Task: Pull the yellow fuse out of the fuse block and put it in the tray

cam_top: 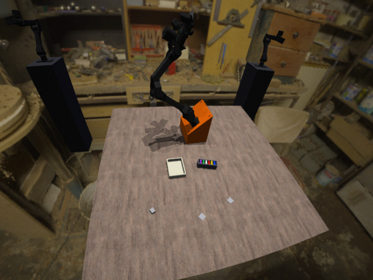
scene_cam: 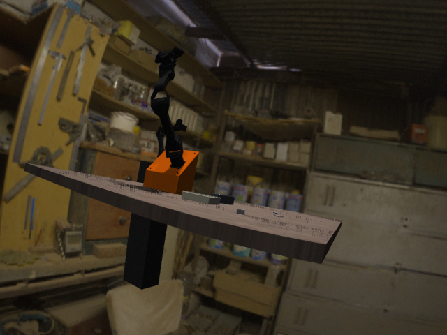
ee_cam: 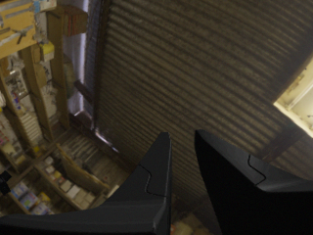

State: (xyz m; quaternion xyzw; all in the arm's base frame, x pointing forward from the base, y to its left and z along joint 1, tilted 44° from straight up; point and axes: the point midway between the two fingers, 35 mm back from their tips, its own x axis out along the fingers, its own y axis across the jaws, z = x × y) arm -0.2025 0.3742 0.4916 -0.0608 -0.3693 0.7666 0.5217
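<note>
High above the table (cam_top: 210,192), your arm (cam_top: 162,75) reaches up and back from its orange base (cam_top: 197,122). Your gripper (cam_top: 187,18) is at the very top, far from everything on the table. It points up toward the ribbed roof, as the wrist view shows.

Your two fingers are almost pressed together. Only a thin gap shows between them. Nothing is pinched in there. Your gripper holds nothing.

Down on the table, the black fuse block (cam_top: 207,163) sits in front of the orange base. A row of little colored fuses stands in it. The yellow fuse (cam_top: 211,163) is in that row, near the right end as the top view shows it. It sits in the block between a red one and a blue one, but they are small and hard to tell apart.

Just left of the block you can see the tray (cam_top: 175,167). It is white inside with a dark rim. The tray and the block are near each other but not touching.

Closer to the front edge of the table lie three small pale squares (cam_top: 201,216). They are well apart from the tray and the block.
</note>
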